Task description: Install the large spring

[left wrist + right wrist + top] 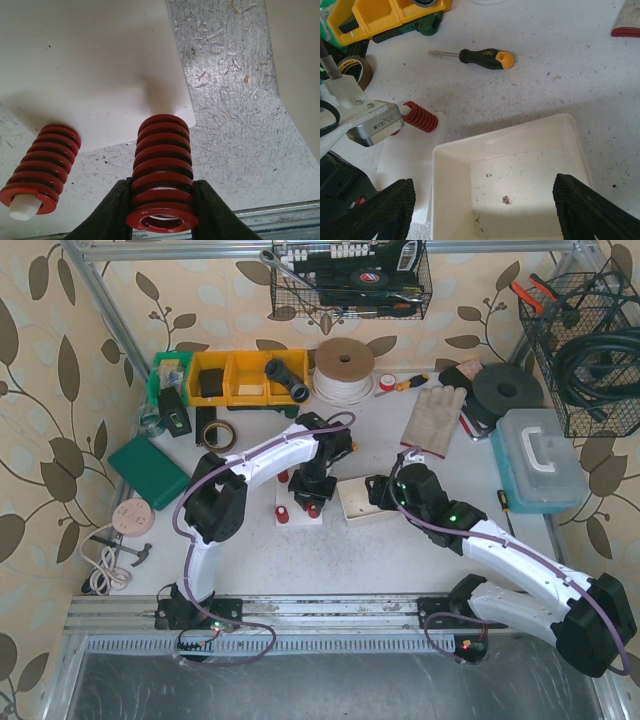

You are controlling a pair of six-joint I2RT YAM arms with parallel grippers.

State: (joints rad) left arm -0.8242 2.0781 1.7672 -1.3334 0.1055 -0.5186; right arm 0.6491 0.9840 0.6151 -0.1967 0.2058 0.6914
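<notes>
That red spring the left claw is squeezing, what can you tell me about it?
The spring is a red coil of flat, thick wire, glossy like painted metal, with a hollow centre showing at its near end. The left gripper clamps its near coils between two black fingers. Its far end meets a white plate near the plate's corner. A second red spring, on a white peg, stands beside it, apart.

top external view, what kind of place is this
Probably a workshop bench set up as a robot assembly cell: yellow plastic parts bins, a black wire basket of hand tools hung at the back, a pale blue plastic toolbox, and the left end effector gripping a red coil spring.
</notes>
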